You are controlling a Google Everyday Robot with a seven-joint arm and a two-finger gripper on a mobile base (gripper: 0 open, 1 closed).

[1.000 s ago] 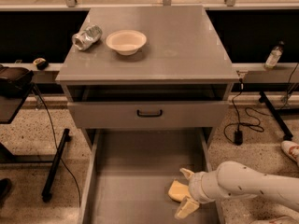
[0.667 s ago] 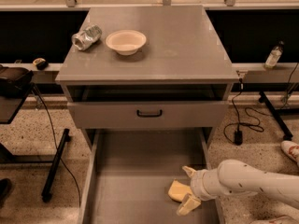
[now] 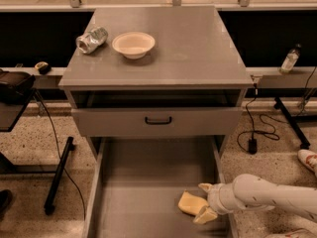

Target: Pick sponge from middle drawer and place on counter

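The pale yellow sponge (image 3: 189, 203) lies flat on the floor of the open middle drawer (image 3: 143, 192), near its right wall. My gripper (image 3: 205, 201) comes in from the right on a white arm. Its two cream fingers are spread, one (image 3: 205, 187) above and one below the sponge's right edge. The fingers stand around that edge and are not closed on it. The gray counter (image 3: 198, 43) is the cabinet's top, above and behind the drawer.
A cream round bowl (image 3: 133, 44) and a crushed silver can (image 3: 92, 39) sit at the counter's left. A drawer front with a black handle (image 3: 158, 120) is above the open drawer. A black stand (image 3: 54, 182) is on the left, cables (image 3: 252, 143) on the right floor.
My gripper has shifted down toward the sponge, with its fingers now straddling the sponge's right edge. The sponge has not moved.
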